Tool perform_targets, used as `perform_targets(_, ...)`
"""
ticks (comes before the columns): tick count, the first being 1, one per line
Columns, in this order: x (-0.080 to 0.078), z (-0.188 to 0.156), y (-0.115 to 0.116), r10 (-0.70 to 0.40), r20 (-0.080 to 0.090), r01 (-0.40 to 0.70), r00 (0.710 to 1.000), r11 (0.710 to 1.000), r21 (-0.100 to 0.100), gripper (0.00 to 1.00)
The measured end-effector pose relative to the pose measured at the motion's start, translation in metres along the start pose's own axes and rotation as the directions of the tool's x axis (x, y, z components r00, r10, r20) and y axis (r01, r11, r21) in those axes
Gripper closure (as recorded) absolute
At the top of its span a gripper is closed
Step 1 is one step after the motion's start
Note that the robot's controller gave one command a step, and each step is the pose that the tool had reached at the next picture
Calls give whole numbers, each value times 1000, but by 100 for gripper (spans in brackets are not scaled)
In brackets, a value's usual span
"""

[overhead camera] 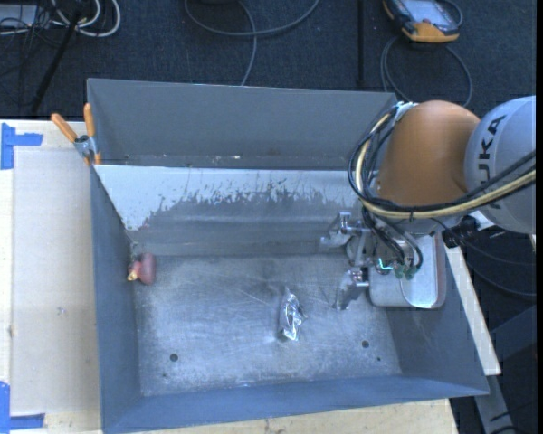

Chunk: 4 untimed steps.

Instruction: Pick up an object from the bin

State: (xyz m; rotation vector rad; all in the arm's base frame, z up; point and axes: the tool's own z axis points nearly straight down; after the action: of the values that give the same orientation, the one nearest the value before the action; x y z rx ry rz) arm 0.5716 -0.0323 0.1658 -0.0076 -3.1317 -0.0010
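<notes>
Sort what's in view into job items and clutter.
Job: grey bin; crumpled silvery wrapper mid-floor; small pinkish thing at the left wall; jaws, open and empty, right of the wrapper.
Lying about: cables and an orange-edged handset on the dark floor beyond the bin.

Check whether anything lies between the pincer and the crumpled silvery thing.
Nothing visible does: bare bin floor separates the pincer from the crumpled silvery thing; the small reddish thing lies by the left wall.
</notes>
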Motion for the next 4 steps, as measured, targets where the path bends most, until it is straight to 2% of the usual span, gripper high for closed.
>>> perform_targets(1,18,94,27,20,17,-20,1000,1000,0,0)
perform_targets(2,16,89,27,17,25,-17,1000,1000,0,100)
perform_targets(3,21,26,38,-84,15,84,996,996,2,100)
perform_targets(4,22,30,38,-84,9,84,996,996,1,0)
